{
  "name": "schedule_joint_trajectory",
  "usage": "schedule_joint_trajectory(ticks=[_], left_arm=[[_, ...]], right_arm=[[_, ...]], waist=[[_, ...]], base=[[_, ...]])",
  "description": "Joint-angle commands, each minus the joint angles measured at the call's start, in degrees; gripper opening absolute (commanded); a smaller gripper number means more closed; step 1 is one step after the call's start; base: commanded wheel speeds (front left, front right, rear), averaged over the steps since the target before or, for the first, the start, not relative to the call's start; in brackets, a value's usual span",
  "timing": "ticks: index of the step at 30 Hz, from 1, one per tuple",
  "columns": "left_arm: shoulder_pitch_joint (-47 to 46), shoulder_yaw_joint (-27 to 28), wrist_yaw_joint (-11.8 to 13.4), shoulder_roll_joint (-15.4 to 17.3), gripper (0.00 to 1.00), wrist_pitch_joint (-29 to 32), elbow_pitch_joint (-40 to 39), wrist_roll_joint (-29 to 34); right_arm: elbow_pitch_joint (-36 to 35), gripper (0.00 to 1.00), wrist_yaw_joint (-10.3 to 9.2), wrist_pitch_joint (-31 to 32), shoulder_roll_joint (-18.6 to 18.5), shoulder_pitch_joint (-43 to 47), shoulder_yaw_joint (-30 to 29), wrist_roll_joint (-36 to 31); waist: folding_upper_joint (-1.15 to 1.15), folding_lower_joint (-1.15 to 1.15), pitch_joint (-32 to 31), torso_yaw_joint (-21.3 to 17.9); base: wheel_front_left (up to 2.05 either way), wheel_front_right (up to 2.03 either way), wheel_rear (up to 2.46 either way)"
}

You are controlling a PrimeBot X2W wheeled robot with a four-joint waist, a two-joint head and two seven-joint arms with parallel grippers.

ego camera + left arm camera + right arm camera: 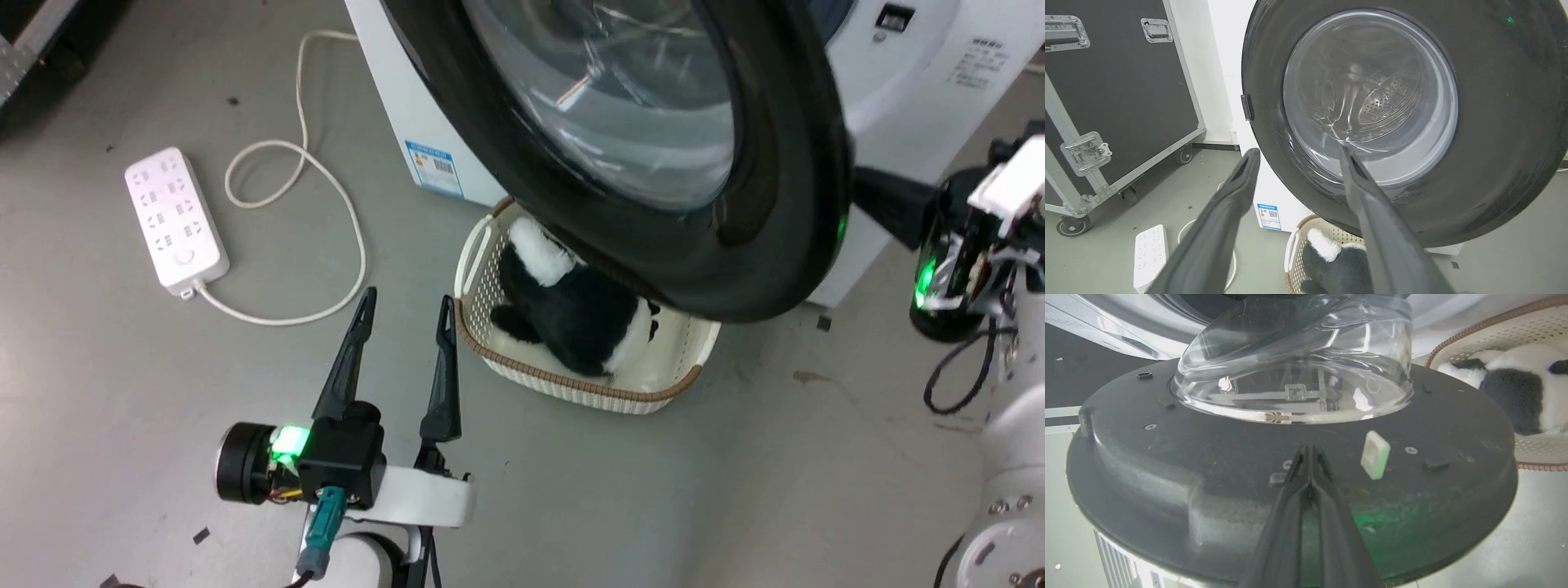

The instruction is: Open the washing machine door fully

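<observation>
- The left gripper (406, 300) hovers low over the grey floor (122, 392), forearm pale and roughly level. Its two long dark fingers point up the head view and are spread wide with nothing between them. In its own wrist view the left gripper (1298, 153) faces the outer side of the door without touching it.
- The right gripper (878, 200) reaches in from the right, its dark fingers passing behind the door's rim. In the right wrist view the right gripper (1308, 451) has its fingers pressed together, gripping nothing, with the tips against the door's matte black inner face.
- The washing machine door (784, 204) stands swung out from the front of the washing machine (898, 98) (partly open, not folded right back), its lower rim hanging over the basket (571, 384).
- The door (1494, 122) is a broad round ring of glossy black plastic with fine scratches. At its centre is a clear glass window (1367, 94), through which the perforated steel drum (1384, 102) shows.
- Seen from behind, the door (1167, 457) is duller, dotted with screws and a small white latch tab (1375, 454). The glass (1298, 367) bulges out as a deep bowl.
- The machine's body is smooth white, with a blue label (433, 167) low on the front.
- The basket is cream perforated plastic with a brown woven rim and holds a fluffy black-and-white plush toy (571, 318).
- A white power strip (175, 220) with a looping cord (326, 188) lies on the floor, and a black flight case (1118, 81) with metal edging stands to the left.
</observation>
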Motion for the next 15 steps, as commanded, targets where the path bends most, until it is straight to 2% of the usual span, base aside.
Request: schedule_joint_trajectory(ticks=[1, 2, 4, 6, 15], left_arm=[[1.2, 0.1, -0.4, 0.1, 1.0, -0.3, 0.4, 0.2], [1.2, 0.1, -0.4, 0.1, 1.0, -0.3, 0.4, 0.2], [1.8, -0.3, -1.0, 0.1, 1.0, -0.3, 0.7, 0.1], [2.0, -0.4, -1.2, 0.1, 1.0, -0.3, 0.9, 0.0], [3.3, -1.3, -1.9, 0.1, 1.0, -0.3, 2.0, -0.4]], right_arm=[[0.0, 0.0, 0.06, 1.4, 0.4, 1.8, 1.4, 2.2], [0.0, 0.0, 0.06, 1.4, 0.4, 1.8, 1.4, 2.2], [1.1, 0.0, 0.06, 2.5, 0.4, 2.9, 5.7, 7.4], [1.5, 0.0, 0.06, 2.6, 0.4, 3.4, 7.6, 9.2], [-2.3, 0.0, 0.06, 0.6, 0.4, 11.5, 30.1, 27.7]], waist=[[0.0, 0.01, -1.1, 0.0], [0.0, 0.01, -1.1, 0.0], [0.0, 0.01, -1.4, 0.2], [0.0, 0.01, -1.6, 0.2], [0.0, 0.01, -2.9, 0.4]], base=[[0.0, 0.0, 0.0], [0.0, 0.0, 0.0], [0.0, 0.0, 0.0], [0.0, 0.0, 0.0], [0.0, 0.0, 0.0]])
